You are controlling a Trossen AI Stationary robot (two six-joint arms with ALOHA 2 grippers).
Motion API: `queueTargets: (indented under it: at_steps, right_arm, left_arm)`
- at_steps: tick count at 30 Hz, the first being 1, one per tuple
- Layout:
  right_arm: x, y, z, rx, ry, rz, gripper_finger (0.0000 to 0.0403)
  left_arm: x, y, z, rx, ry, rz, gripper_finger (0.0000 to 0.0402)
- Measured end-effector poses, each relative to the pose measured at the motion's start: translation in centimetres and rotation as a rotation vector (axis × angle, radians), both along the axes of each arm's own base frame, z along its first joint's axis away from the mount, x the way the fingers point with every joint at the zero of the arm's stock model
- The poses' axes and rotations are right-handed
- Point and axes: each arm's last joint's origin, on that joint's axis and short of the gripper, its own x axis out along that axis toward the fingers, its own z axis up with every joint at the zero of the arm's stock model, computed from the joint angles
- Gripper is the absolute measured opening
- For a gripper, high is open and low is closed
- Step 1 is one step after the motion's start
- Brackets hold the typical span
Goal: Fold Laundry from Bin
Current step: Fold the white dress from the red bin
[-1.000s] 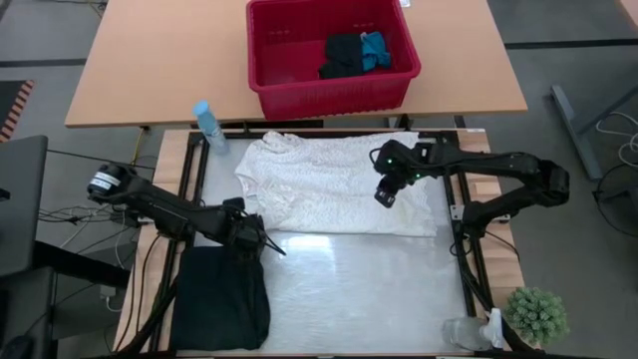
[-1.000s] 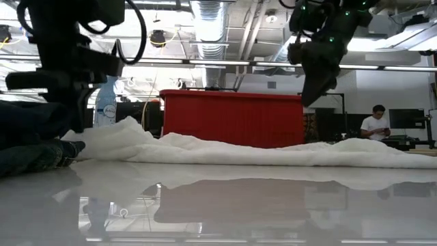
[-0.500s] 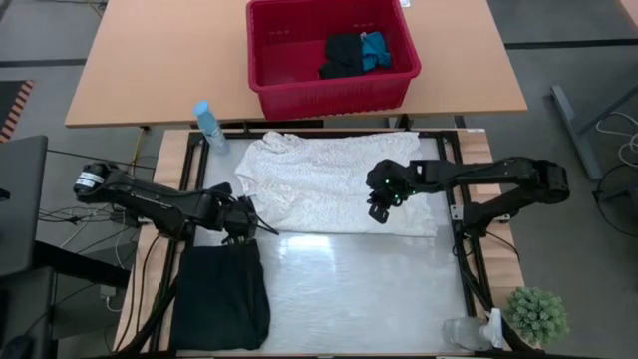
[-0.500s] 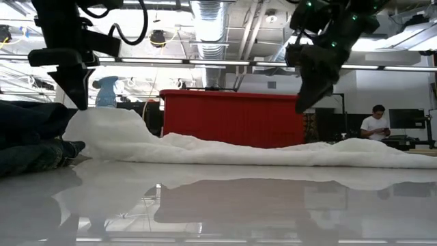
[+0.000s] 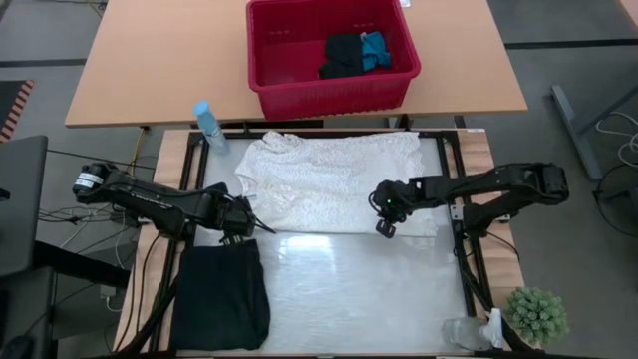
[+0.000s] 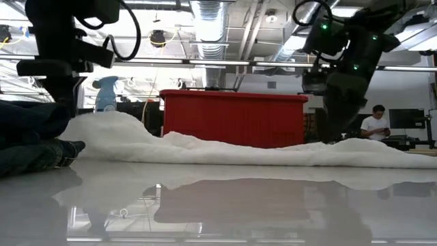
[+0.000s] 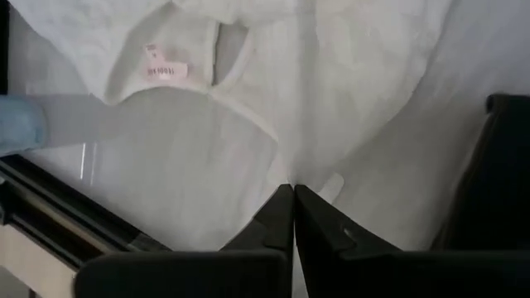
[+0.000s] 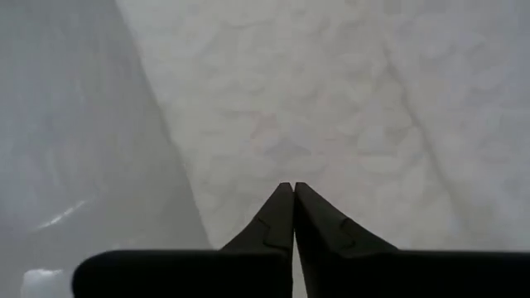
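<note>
Where the white cloth meets bare steel, both grippers work its near edge:

Left gripper: fingers pressed together, pinching the near left corner of the white garment; the cloth rises in a low mound at this point in the low view.

Right gripper: fingers together at the near edge of the same garment, tips down on the cloth; whether any fabric is caught between them cannot be told.

White garment: crinkled, spread flat across the far half of the metal table, neckline and a small pink label toward the left.

Black garment: lying at the near left corner of the table, just beside the left gripper.

Bin: red tub on the wooden table beyond the metal one, holding a black item and a small blue item touching each other.

Spray bottle: pale blue, at the far left corner of the metal table.

Potted plant: near right corner, beside a clear bottle.

Person: far in the room behind, in a white shirt.
</note>
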Motion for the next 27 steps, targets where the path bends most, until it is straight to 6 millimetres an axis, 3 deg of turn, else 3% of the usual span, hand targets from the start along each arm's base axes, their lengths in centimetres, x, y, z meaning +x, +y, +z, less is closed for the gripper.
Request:
queueTargets:
  at_steps: [6,12,19,23,27]
  right_arm:
    - [-0.8,0.2,-1.3,0.01,0.039,0.002,0.0022]
    - [-1.4,0.3,-2.1,0.018,0.072,-0.004,0.0034]
    - [-1.6,0.3,-2.2,0.019,0.079,-0.004,0.0031]
    - [-1.6,0.3,-2.2,0.018,0.077,-0.005,0.0029]
    - [-1.6,0.3,-2.2,0.018,0.077,-0.005,0.0033]
  left_arm:
    - [-0.5,0.4,-0.8,0.009,0.041,0.02,0.0]
    - [-1.0,0.5,-1.8,-0.044,0.071,0.046,0.0]
    - [0.9,-0.2,1.4,0.027,-0.24,-0.006,0.0]
    - [0.5,-0.1,2.1,-0.017,-0.283,-0.008,0.0012]
    - [0.6,-0.3,2.2,-0.128,-0.307,-0.008,0.005]
